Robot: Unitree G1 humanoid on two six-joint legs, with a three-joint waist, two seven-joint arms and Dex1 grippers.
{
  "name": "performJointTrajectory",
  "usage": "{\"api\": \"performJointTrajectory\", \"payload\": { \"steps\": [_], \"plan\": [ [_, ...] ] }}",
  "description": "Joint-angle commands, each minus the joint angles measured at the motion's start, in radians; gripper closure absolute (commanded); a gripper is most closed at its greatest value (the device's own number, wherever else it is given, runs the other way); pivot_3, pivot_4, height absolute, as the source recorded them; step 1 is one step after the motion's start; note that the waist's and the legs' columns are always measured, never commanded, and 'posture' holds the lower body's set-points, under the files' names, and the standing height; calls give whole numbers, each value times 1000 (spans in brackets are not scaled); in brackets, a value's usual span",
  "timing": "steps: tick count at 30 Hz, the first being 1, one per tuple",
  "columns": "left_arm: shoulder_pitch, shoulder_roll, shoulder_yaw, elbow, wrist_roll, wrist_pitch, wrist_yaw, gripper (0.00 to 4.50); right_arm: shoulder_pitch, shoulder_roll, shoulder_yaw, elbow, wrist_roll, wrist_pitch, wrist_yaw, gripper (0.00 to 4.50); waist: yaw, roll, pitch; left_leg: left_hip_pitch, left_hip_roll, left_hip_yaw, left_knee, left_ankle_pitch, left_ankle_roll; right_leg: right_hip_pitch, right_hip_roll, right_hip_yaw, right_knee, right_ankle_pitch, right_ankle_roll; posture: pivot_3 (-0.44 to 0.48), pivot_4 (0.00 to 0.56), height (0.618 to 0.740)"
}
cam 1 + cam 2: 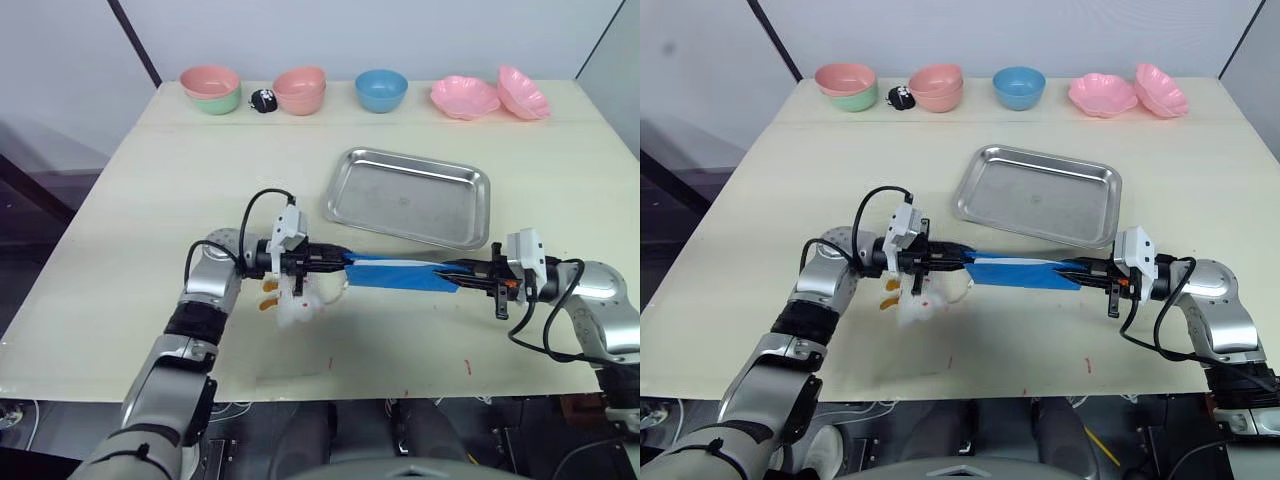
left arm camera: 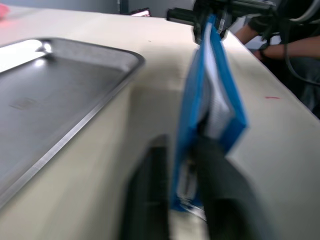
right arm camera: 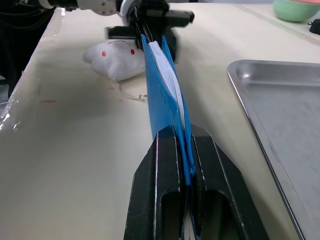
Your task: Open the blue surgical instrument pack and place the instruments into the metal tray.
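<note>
The flat bright-blue fabric instrument pack (image 1: 400, 272) is held off the pale tabletop (image 1: 150, 200), stretched edge-up between the two arms just in front of the shallow shiny steel tray (image 1: 410, 195); the left gripper (image 1: 338, 259) is still closing on one end and the right gripper (image 1: 450, 269) is clenched on the other, its black fingers (image 3: 165, 165) pressed to either side of the fabric. The step in hand looks like the opening itself; the pack is not yet spread, white lining showing between the blue layers in the wrist views, and no instruments lie in the tray; whether any tools sit inside cannot be made out. The next move calls for parting the layers or laying the pack flat and regripping a single flap; pulling both ends would only tauten it.

A white lump with orange bits (image 1: 295, 305) lies right under the left gripper and could snag; a thin wire loop (image 3: 131, 92) rests beside it; the coloured bowls (image 1: 381, 89) at the far edge stand well apart.
</note>
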Motion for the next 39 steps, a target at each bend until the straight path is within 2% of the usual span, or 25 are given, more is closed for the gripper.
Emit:
{"api": "performJointTrajectory", "payload": {
  "steps": [1,6,7,8,13,14,17,21,24,25,27,28,29,30,32,33,34,35,39],
  "plan": [
    [-2,8,21,-42,-19,11,-17,4455,-9,-5,-6,-44,10,-1,-1,4500,1,0,0,0,0,0,0,0,0,0,0,0,0,0,0,0,150,740],
    [-1,5,26,-40,-18,15,-16,4455,-11,-14,-4,-43,4,34,-23,4500,2,0,0,-1,0,0,1,0,0,0,0,0,0,0,0,0,150,740],
    [0,4,25,-39,-17,15,-17,4500,-12,-15,-5,-43,3,43,-28,3761,2,0,0,-1,0,0,1,0,0,0,0,0,0,0,0,0,150,740],
    [0,3,25,-39,-17,17,-17,4500,-13,-17,-7,-45,6,54,-31,3731,2,0,0,-1,0,0,1,0,0,0,0,-1,0,0,0,0,150,740],
    [2,2,24,-32,-13,16,-16,4500,-18,-36,-59,-81,63,108,-44,1519,2,0,0,-1,0,0,1,0,0,0,0,-1,0,0,0,0,150,740],
    [3,1,23,-28,-11,12,-15,4500,-13,-52,-74,-107,103,162,-40,1296,3,0,0,-1,0,0,1,0,0,0,0,-1,0,0,0,0,150,740],
    [2,-5,23,-19,-5,3,-8,4500,0,-80,-110,-164,193,270,-47,24,4,0,0,-1,0,-1,1,0,0,0,-1,-1,0,0,0,0,150,740],
    [-5,-18,16,2,9,-12,-4,4500,-19,-77,-179,-240,354,416,-109,24,7,0,0,-2,0,-2,1,0,0,0,-1,-2,-1,0,0,0,150,740],
    [-14,-27,15,24,20,-24,-4,4500,-28,-64,-189,-251,371,431,-138,24,10,0,0,-2,0,-2,1,0,0,0,-1,-2,-1,0,0,0,150,740],
    [-17,-30,15,31,23,-29,-5,4500,-20,-64,-183,-253,363,429,-136,395,11,0,0,-2,0,-2,1,0,0,0,-1,-2,0,0,0,0,150,740],
    [-21,-35,14,42,29,-37,-7,4500,20,-75,-166,-264,358,440,-113,848,18,0,0,-2,-1,-2,1,0,0,0,-1,-2,-1,0,0,0,150,740],
    [-24,-37,14,48,31,-41,-8,4500,37,-80,-160,-270,356,446,-105,1297,22,0,0,-2,-1,-2,1,0,0,0,-1,-2,-1,0,0,0,150,740],
    [-26,-40,15,55,34,-46,-8,4500,62,-90,-145,-277,341,449,-97,2056,23,0,0,-2,-1,-3,1,0,0,0,-1,-3,-1,0,0,0,150,740],
    [-29,-42,15,60,36,-50,-8,4500,77,-95,-135,-280,329,450,-93,2156,23,0,0,-3,-1,-3,1,0,0,0,-1,-4,-1,0,0,0,150,740],
    [-33,-46,17,70,36,-52,-10,4500,112,-91,-116,-277,300,437,-98,2912,23,0,0,-4,-1,-3,2,0,0,0,-1,-4,-2,0,0,0,150,740],
    [-35,-48,17,77,37,-55,-10,4500,121,-81,-114,-269,295,433,-108,3770,23,0,0,-3,-1,-3,2,0,0,0,-1,-4,-1,0,0,0,150,740],
    [-39,-51,17,87,39,-59,-11,4500,142,-79,-105,-259,278,425,-107,3886,22,0,0,-3,-1,-3,2,0,0,0,-1,-4,-1,0,0,0,150,740],
    [-43,-54,18,96,42,-64,-11,4500,156,-77,-97,-249,263,419,-107,4451,22,0,0,-3,-1,-3,2,0,0,0,-1,-4,-1,0,0,0,150,740],
    [-74,-72,17,142,51,-75,-7,4500,200,-79,-71,-226,222,402,-93,4451,23,0,0,-3,-1,-3,2,0,0,0,0,-4,0,0,0,0,150,740]
  ]
}}
